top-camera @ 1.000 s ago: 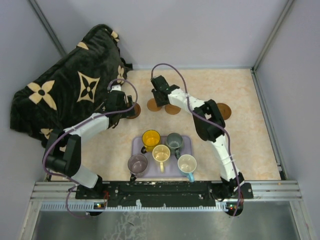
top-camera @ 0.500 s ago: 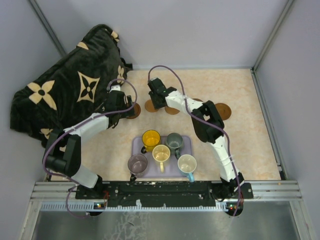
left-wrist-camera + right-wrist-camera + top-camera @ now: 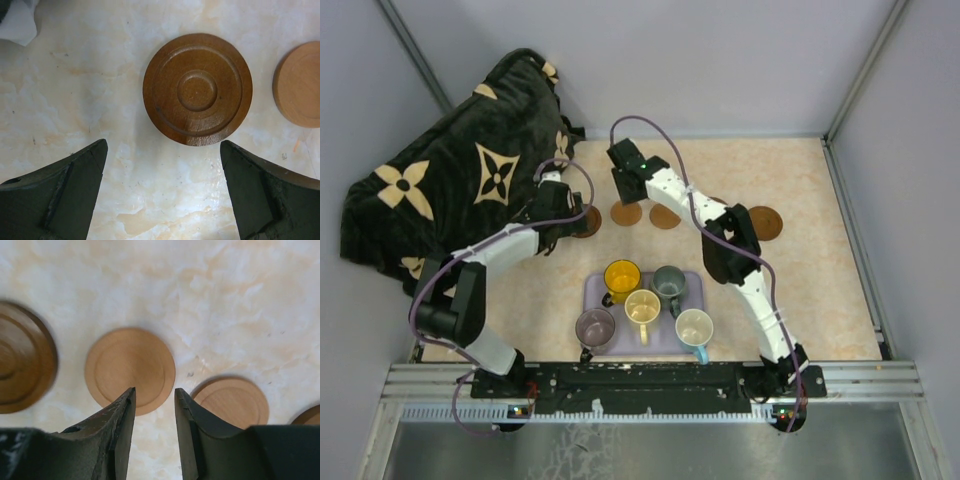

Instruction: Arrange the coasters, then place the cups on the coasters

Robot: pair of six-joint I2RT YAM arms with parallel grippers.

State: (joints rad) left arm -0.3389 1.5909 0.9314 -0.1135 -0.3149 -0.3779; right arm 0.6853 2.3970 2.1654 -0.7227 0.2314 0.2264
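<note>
The dark coaster (image 3: 197, 89) at the row's left end is stiff, probably light: pinch across its rim with the wide-spread left gripper (image 3: 162, 150); the right gripper (image 3: 154, 392) stands narrowly parted, empty.

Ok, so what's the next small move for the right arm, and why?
Probably lift the right gripper straight up and swing it back toward the tray. Its jaws stand slightly apart with nothing between them, the light coaster below lies flat on the table, and the cups wait on the tray, none on a coaster yet.
</note>
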